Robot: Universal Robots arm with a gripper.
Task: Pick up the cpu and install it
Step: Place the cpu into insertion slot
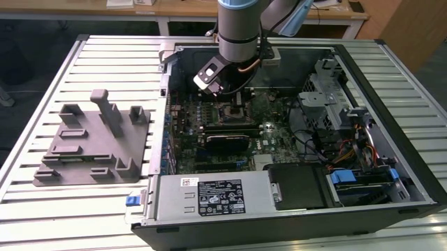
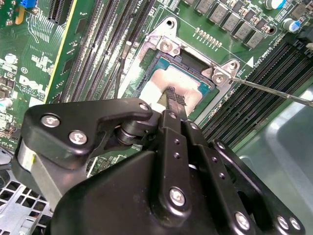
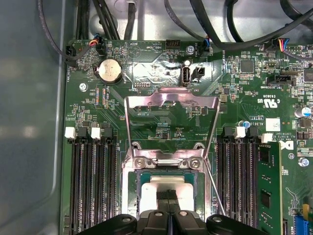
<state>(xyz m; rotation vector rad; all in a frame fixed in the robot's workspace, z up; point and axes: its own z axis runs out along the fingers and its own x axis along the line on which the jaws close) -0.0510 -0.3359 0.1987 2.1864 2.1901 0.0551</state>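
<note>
1. The open computer case (image 1: 412,157) lay on its side on the slatted table (image 1: 104,57), and a grey holder (image 1: 91,146) stood on the table at the exterior view's left of the case.
2. The arm (image 1: 237,31) reached straight down into the case, over the motherboard (image 1: 272,136), at the end away from the labelled power supply box (image 1: 209,196).
3. The cpu (image 2: 156,81) sat flat inside the socket (image 2: 166,46), its silver top facing up and a pale rim showing around it. In the first wrist view the cpu (image 3: 183,186) lay square within the socket (image 3: 168,161) frame.
4. The gripper (image 2: 171,95) hung directly over the middle of the cpu. Its jaws were pressed together, with only a thin seam between them in the first wrist view, where the gripper (image 3: 168,196) tip lay over the chip's top.
5. The jaws pinched nothing. Whether the tip touched the silver top or hovered just above it could not be told.
6. The socket's metal load plate (image 3: 171,95) stood swung open, tilted up away from the chip and clear of it.
7. The thin lever (image 2: 274,90) stuck out to one side of the socket, unlatched, and in the first wrist view the lever (image 3: 215,188) slanted past the socket's edge.
8. Rows of black memory slots (image 3: 90,181) ran along both sides of the socket, and a round coin battery (image 3: 110,71) sat on the board beyond the load plate.
</note>
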